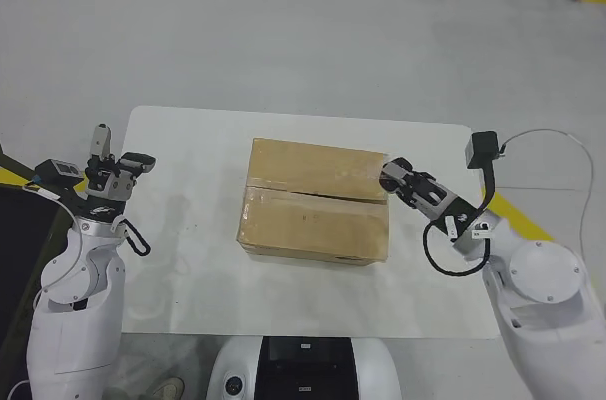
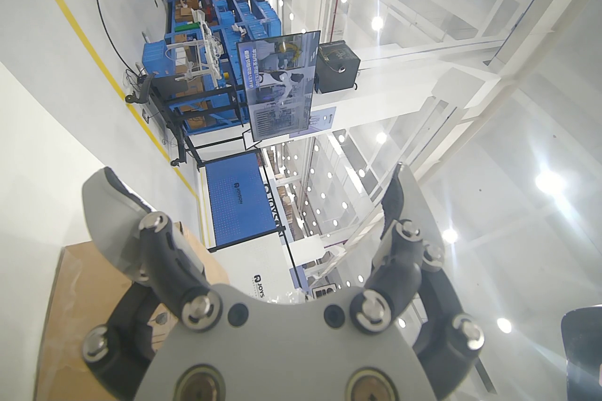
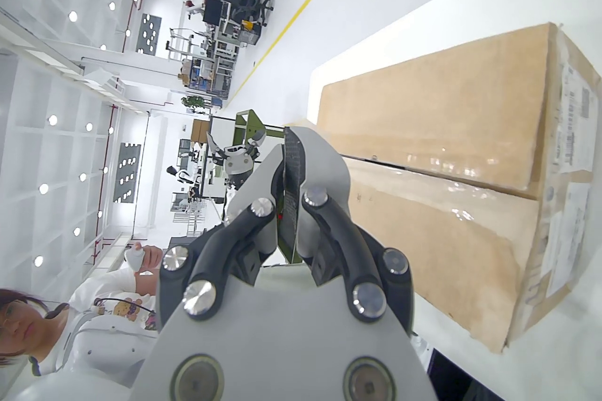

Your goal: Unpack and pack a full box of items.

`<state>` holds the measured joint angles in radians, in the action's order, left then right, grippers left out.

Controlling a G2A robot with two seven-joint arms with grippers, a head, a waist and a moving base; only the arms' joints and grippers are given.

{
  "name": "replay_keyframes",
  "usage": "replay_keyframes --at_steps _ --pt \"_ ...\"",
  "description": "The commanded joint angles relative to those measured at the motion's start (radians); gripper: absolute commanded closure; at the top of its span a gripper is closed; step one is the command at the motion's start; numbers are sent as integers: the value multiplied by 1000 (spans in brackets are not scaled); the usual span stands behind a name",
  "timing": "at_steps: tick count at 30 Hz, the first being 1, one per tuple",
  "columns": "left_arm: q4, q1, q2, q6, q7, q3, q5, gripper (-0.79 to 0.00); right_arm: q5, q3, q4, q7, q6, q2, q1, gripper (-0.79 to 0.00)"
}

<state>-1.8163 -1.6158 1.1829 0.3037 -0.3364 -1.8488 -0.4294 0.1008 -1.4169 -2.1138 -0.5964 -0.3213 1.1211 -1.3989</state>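
Note:
A closed brown cardboard box [image 1: 318, 200] lies in the middle of the white table [image 1: 183, 290], its two top flaps meeting along a taped seam. My right gripper [image 1: 393, 173] is at the box's right end, behind the seam, fingers shut with nothing between them; its wrist view has the gripper [image 3: 291, 139] just beside the box [image 3: 447, 125] top edge. My left gripper [image 1: 121, 150] is held above the table's left side, well apart from the box, pointing upward and open. In the left wrist view the open gripper [image 2: 254, 186] holds nothing, with a box [image 2: 80, 294] corner behind one finger.
A black object [image 1: 5, 260] stands off the table's left edge. A thin cable [image 1: 568, 140] loops over the floor to the right. Bare table surface lies in front of the box and to its left.

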Motion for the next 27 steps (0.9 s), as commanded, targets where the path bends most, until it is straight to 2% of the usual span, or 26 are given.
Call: replay_keyframes --at_steps 1,13,27 --pt "0 0 0 0 0 0 0 -785 -8 5 25 -16 -9 -2 2 0" --pt "0 0 0 0 0 0 0 -785 -47 -45 57 -33 -71 -14 -57 0" --pt "0 0 0 0 0 0 0 -785 -109 -31 75 -11 -157 -21 -87 0"
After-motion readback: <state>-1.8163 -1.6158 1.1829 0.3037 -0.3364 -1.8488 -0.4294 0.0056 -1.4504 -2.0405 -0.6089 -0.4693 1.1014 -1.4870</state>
